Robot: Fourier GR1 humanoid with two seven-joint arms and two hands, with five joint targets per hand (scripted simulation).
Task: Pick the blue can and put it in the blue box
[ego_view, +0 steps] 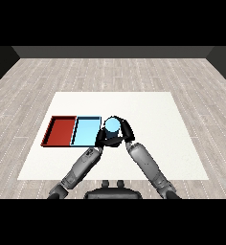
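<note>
The blue can (112,125) stands upright just past the right edge of the light blue tray (84,132), near the middle of the white table (153,124). My right hand (125,130) is curled round the can from its right and front sides. Whether the can rests on the table or is lifted off it cannot be made out. My left hand (100,139) sits low beside the can's left front, at the blue tray's near right corner, partly merged with the right hand's dark fingers.
A red tray (61,130) lies against the left side of the blue tray, and both trays hold nothing. The white table stretches wide to the right and behind the can.
</note>
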